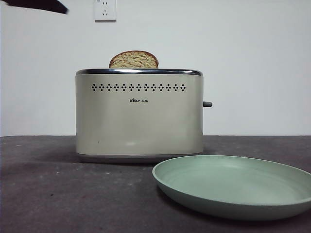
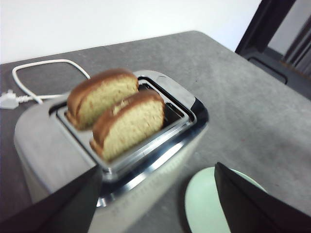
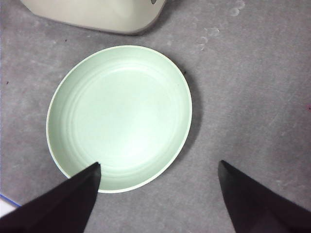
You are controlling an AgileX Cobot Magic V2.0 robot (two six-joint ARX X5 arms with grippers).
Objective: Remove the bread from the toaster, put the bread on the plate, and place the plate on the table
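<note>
Left gripper [image 2: 155,194] spread wide above tan, brown-crusted bread [image 2: 129,124]; toaster [image 2: 58,150] cream.

A white wall socket [image 1: 105,9] sits high on the pale wall [image 1: 252,58], above and left of centre in the front view; in the left wrist view a white power cord [image 2: 46,65] lies looped on the counter, ending in a white plug [image 2: 8,99] near the edge; a dark doorway frame [image 2: 265,24] stands beyond the counter's far corner.
</note>
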